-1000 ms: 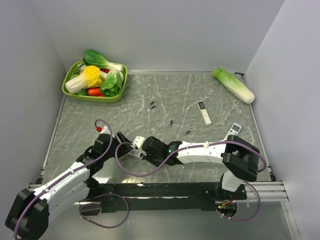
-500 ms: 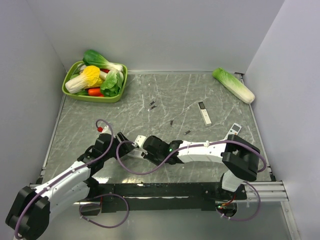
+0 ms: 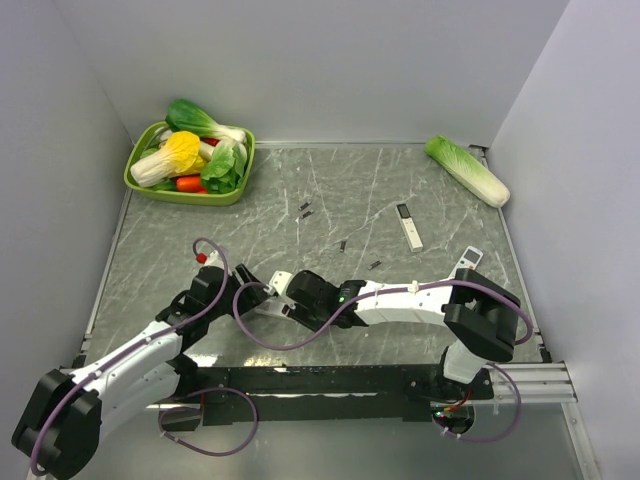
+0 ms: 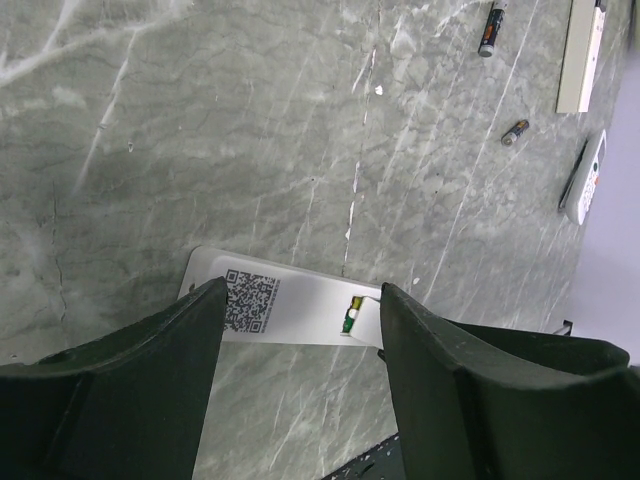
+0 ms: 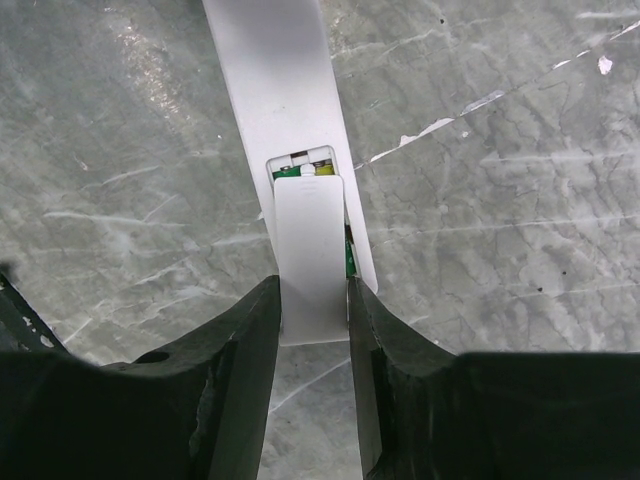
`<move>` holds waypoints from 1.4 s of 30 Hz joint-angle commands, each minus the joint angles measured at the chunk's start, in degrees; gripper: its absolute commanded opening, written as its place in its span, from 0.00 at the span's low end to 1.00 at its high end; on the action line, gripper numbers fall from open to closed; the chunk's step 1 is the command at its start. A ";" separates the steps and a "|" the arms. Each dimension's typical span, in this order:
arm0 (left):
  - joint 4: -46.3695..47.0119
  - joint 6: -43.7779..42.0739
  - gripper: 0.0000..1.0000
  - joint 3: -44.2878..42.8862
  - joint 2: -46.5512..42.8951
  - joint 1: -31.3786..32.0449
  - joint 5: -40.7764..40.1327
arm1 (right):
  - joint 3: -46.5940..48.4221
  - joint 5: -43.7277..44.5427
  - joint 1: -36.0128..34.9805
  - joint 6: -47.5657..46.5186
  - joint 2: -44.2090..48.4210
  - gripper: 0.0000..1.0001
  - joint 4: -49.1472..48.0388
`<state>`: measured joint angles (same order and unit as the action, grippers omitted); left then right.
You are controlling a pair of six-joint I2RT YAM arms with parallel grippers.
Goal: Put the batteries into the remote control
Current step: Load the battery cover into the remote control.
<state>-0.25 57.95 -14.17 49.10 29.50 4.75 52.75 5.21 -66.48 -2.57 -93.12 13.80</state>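
Note:
The remote control (image 3: 268,300) lies back up near the front of the table, between both grippers. In the left wrist view its white back (image 4: 300,310) shows a QR code and a green-lined recess (image 4: 350,319). My left gripper (image 4: 300,300) is open, its fingers standing either side of the remote without touching it. My right gripper (image 5: 312,290) is shut on the white battery cover (image 5: 310,250), held over the recess of the remote (image 5: 270,80). Green and a spot of yellow (image 5: 322,170) show at the cover's far edge. I cannot make out the batteries themselves.
Small loose cells (image 3: 343,245) (image 3: 374,265) and a dark pair (image 3: 305,210) lie mid-table. A white remote with a black end (image 3: 408,226) and a shorter remote (image 3: 470,258) lie to the right. A green tray of vegetables (image 3: 150,185) stands back left, a cabbage (image 3: 467,170) back right.
My left gripper has edged slightly right, closer round the remote. The right gripper and the cover have barely moved.

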 commanded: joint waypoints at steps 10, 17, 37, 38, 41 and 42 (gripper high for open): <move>0.43 0.05 0.67 -1.47 -1.64 0.21 -0.19 | -0.11 -0.20 0.30 -2.62 2.15 0.42 1.40; 0.43 0.05 0.67 -1.38 -1.64 0.21 0.08 | 0.86 -0.38 0.30 -4.64 1.72 0.45 1.84; 0.43 -0.39 0.68 -2.00 -2.08 0.21 0.61 | 2.62 -4.95 1.00 -6.31 4.00 0.59 3.69; 0.43 -0.47 0.68 -2.17 -1.99 0.21 0.61 | 2.79 -4.95 1.00 -6.22 4.70 0.59 3.77; 0.43 -0.65 0.68 -2.52 -1.99 0.21 1.13 | 3.06 -4.95 1.09 -5.78 6.01 0.59 4.13; 0.34 -0.74 0.69 -2.61 -2.08 0.21 1.22 | 3.06 -4.95 1.17 -5.69 6.46 0.59 4.21</move>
<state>-0.71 57.87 -14.17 47.72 29.52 4.80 53.34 0.86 -65.78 -8.62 -91.83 17.80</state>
